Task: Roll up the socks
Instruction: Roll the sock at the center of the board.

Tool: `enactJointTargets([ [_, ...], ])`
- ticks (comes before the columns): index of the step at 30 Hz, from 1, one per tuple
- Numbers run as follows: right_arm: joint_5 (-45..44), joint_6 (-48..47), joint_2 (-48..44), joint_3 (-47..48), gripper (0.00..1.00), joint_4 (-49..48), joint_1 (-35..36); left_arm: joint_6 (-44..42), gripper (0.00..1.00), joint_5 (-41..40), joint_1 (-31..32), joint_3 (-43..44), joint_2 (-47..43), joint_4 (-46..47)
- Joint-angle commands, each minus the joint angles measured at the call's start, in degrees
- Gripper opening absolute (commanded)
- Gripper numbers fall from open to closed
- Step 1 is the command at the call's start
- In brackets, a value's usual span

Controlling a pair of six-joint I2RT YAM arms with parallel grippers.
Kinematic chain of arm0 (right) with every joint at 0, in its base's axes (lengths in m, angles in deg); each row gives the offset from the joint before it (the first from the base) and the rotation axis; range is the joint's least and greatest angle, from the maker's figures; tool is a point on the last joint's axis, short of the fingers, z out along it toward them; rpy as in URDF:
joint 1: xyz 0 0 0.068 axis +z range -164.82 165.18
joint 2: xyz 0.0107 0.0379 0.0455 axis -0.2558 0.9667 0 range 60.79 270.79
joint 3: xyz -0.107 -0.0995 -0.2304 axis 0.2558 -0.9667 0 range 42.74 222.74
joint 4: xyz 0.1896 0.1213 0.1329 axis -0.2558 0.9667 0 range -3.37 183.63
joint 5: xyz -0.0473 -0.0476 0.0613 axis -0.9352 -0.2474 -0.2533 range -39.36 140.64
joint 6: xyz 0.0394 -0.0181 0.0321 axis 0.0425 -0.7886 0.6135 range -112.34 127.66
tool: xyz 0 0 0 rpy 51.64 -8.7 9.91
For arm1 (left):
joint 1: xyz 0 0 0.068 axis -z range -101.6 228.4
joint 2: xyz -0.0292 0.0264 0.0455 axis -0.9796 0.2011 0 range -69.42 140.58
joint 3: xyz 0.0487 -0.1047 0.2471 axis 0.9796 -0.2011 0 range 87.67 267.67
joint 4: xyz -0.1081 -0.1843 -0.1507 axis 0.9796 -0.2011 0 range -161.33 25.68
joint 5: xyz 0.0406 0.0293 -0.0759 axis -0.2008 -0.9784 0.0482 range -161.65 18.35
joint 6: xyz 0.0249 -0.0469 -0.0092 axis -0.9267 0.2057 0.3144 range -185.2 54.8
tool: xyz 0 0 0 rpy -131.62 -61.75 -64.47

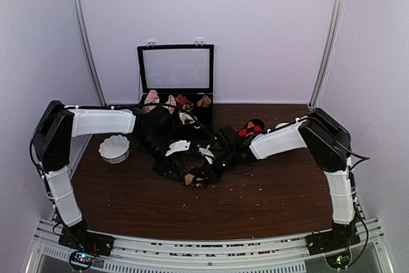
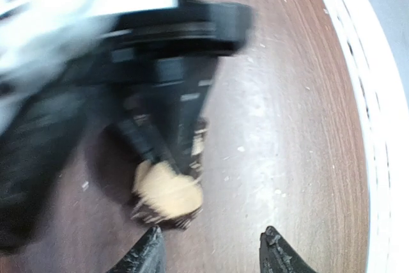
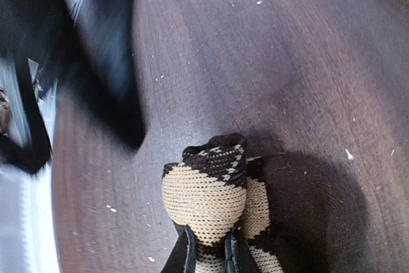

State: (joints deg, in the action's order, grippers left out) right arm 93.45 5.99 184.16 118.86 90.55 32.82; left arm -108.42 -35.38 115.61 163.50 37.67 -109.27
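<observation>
Two arms meet at the middle of the top view, over the dark brown wooden table (image 1: pixel 128 202). A black knit argyle sock with tan diamonds (image 1: pixel 192 176) lies bunched beneath them. A second black argyle sock with red and orange diamonds (image 1: pixel 251 128) sits just right of centre, apart from both grippers.

In the left wrist view the sock (image 2: pixel 167 193) shows as a tan lump at lower centre. The left gripper (image 2: pixel 214 257), at the bottom edge, stands open over bare table just beside it, holding nothing.

In the right wrist view the right gripper (image 3: pixel 209 254), at the bottom edge, is pinched shut on the sock (image 3: pixel 204 196), whose knit bulges above the fingertips.

The fabric looks light, soft and limp (likely to sag and unroll if released). A hold probably works best on a thick folded end, pinching through all the layers.
</observation>
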Motion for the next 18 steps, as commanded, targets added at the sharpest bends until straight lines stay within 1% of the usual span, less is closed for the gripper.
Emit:
enactJointTargets([
  [1,1.65,8.76,8.41,-2.07,0.06,12.83,-2.57,-3.95,0.52,-3.27,2.74,-2.0,-0.02,4.99],
  [5,2.47,10.63,9.8,-2.64,0.06,12.78,-4.01,-5.52,0.52,-7.34,4.51,-2.88,0.47,9.8],
  [11,3.38,11.11,10.05,-2.54,0.06,13.15,-4.3,-6.32,0.55,-16.6,7.56,-4.89,1.15,19.34],
  [14,3.96,11.69,10.49,-2.21,0.06,13.07,-4.67,-7.8,0.56,-19.3,8.68,-4.97,1.99,20.33],
  [18,4.5,12.51,10.84,-1.89,0.08,13.48,-5.49,-8.08,0.51,-21.39,9.02,-3.97,4.71,19.37],
])
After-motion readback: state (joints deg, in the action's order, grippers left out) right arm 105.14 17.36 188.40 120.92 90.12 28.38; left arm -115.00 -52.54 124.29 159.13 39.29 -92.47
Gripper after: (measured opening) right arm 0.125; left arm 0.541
